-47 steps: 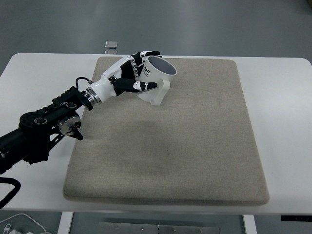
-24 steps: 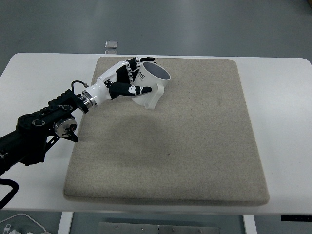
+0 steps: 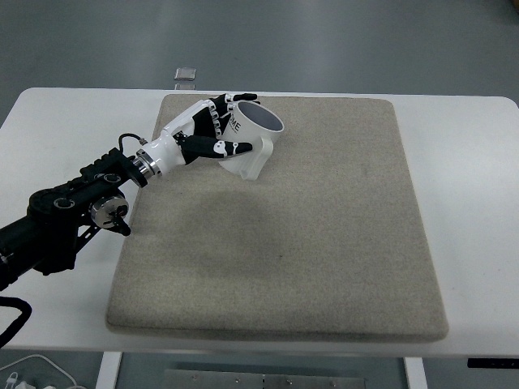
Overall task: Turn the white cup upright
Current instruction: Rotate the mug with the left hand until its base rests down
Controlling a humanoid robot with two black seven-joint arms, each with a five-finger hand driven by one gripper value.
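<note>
Your left hand [image 3: 209, 136] is wrapped around the white cup [image 3: 251, 142], fingers curled over its far side and the thumb pressed along the near side. You can see the cup near the far left corner of the beige mat [image 3: 324, 243], tilted with its open mouth facing up and toward the right, its handle toward the near side, held above the mat on the white table [image 3: 470, 203].

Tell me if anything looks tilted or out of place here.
The white ceramic cup is tilted, mouth up and rightward, held by the left robot hand at the far-left part of the beige felt mat. Nothing spilled.
</note>
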